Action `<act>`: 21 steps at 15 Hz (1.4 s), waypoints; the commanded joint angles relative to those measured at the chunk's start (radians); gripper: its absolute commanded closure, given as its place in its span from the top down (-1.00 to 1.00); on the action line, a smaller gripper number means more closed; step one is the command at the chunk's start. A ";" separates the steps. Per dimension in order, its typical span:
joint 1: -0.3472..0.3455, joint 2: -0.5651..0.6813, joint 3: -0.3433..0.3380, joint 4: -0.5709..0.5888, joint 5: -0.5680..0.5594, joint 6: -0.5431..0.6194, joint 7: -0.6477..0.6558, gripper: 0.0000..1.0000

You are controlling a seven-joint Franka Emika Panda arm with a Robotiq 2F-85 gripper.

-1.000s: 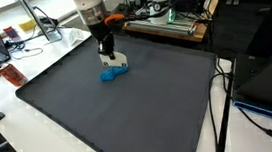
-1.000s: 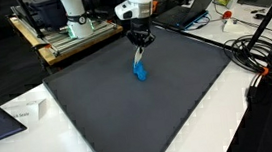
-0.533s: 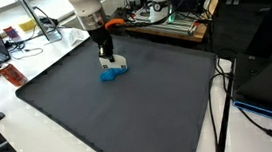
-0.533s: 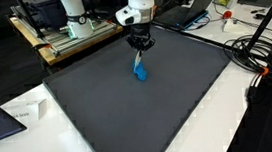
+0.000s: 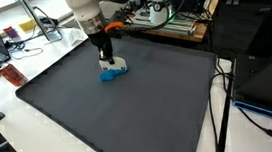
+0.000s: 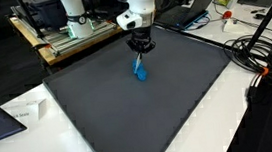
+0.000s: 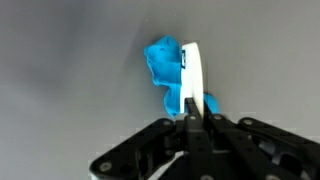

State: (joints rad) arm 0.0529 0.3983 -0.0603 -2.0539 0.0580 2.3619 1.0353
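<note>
Sitting clamped between the closed fingertips of the gripper [image 7: 190, 118], the white piece [image 7: 192, 75] sticks out sideways from them, its long axis crosswise to the fingers. Its lower edge is over a blue lump [image 7: 163, 62]; whether they touch I cannot tell. In an exterior view the lump rests on the dark mat [image 5: 130, 117], toward its far edge.

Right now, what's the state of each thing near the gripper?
gripper: shut on white piece
white piece: pinched edge-on between the jaws, raised over the blue object
blue object: lying on dark mat, not gripped; contact with white piece unclear
</note>
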 commanded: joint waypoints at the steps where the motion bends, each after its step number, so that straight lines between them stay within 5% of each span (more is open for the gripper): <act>1: -0.014 0.053 0.003 0.028 0.038 0.004 -0.057 -0.98; 12: -0.054 0.103 0.008 0.029 0.167 0.027 -0.195 -0.98; 21: 0.024 0.129 -0.031 0.008 0.099 0.107 -0.073 -0.98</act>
State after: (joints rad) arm 0.0323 0.4621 -0.0666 -2.0326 0.1921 2.3947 0.9071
